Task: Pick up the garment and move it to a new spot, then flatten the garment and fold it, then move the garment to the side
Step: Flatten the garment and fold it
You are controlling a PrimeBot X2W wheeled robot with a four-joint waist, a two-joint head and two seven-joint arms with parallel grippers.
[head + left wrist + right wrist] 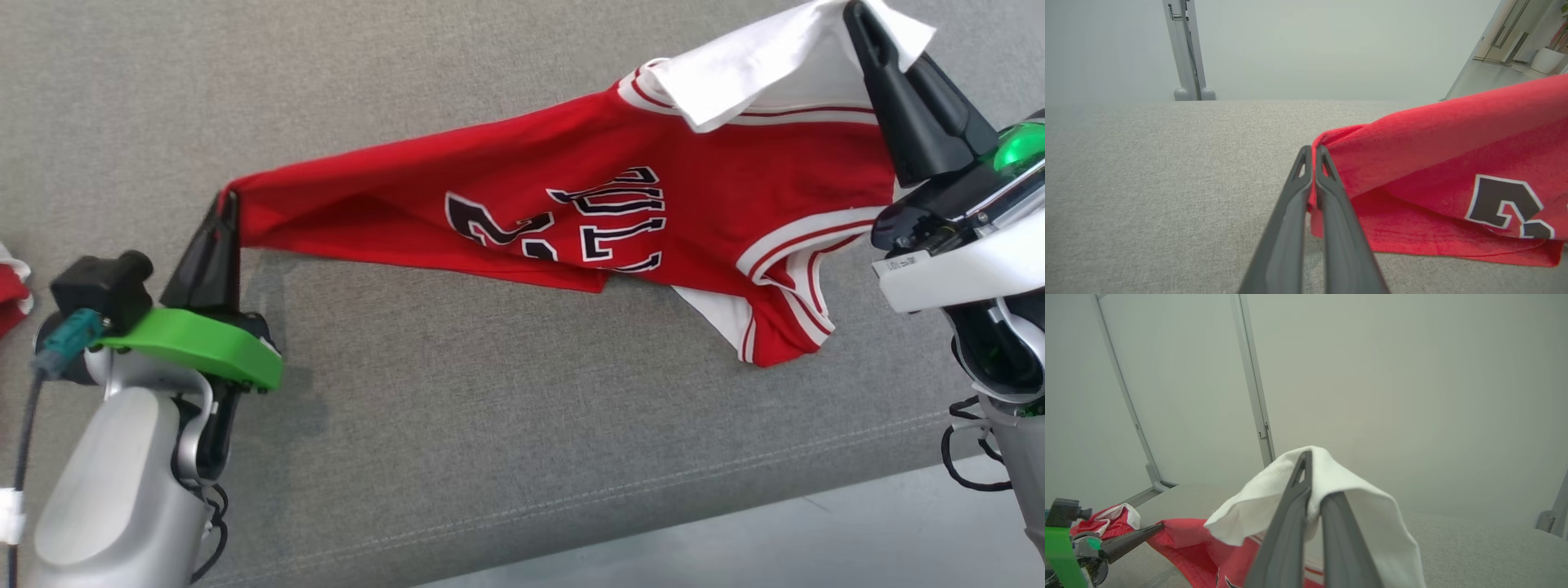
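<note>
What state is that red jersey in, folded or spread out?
Stretched out, not flat: the jersey spans between the left gripper, shut on its red end, and the right gripper, shut on its white end.

Red jersey (506, 188), centre of head view: dark block lettering (620, 216) outlined in white, turned sideways and cut by a fold, not legible as a word; to its left, a numeral (490, 224) resembling 2. Left wrist view, lower right: part of a dark outlined character (1506, 202). White arm housing (963, 273), right edge of head view: small printed label (900, 264), too small to read.
</note>
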